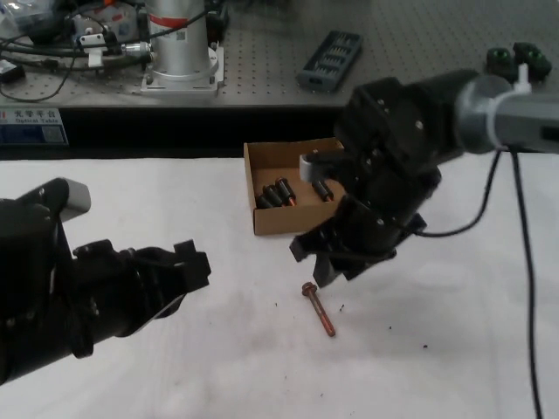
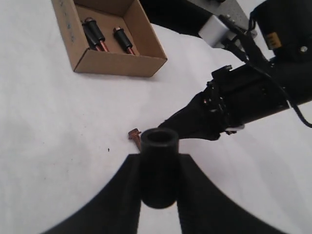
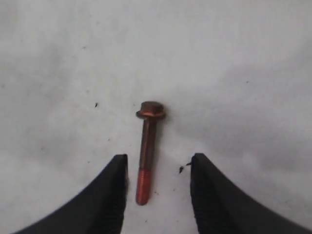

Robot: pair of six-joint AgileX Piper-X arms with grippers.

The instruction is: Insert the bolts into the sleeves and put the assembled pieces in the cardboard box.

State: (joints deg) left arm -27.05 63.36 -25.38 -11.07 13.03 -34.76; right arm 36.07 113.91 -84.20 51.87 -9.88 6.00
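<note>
A copper bolt [image 1: 319, 308] lies flat on the white cloth in front of the cardboard box [image 1: 272, 221]. My right gripper [image 1: 327, 262] hangs open just above it; in the right wrist view the bolt [image 3: 147, 148] runs between the two black fingers [image 3: 109, 195], its head away from the gripper [image 3: 157, 187]. My left gripper [image 2: 158, 170] is shut on a black sleeve [image 2: 159, 165], held with its hollow end up. In the high view it sits at the left [image 1: 188, 266]. Past the sleeve I see the bolt's head [image 2: 135, 135] and the right gripper [image 2: 195, 124]. Several assembled pieces [image 2: 105, 36] lie inside the box [image 2: 119, 63].
A raised perforated metal bench [image 1: 262, 61] runs behind the cloth, carrying an arm base [image 1: 181, 44], cables and a dark bit case [image 1: 329, 58]. The right arm's cable [image 1: 524, 262] hangs over the right side of the cloth.
</note>
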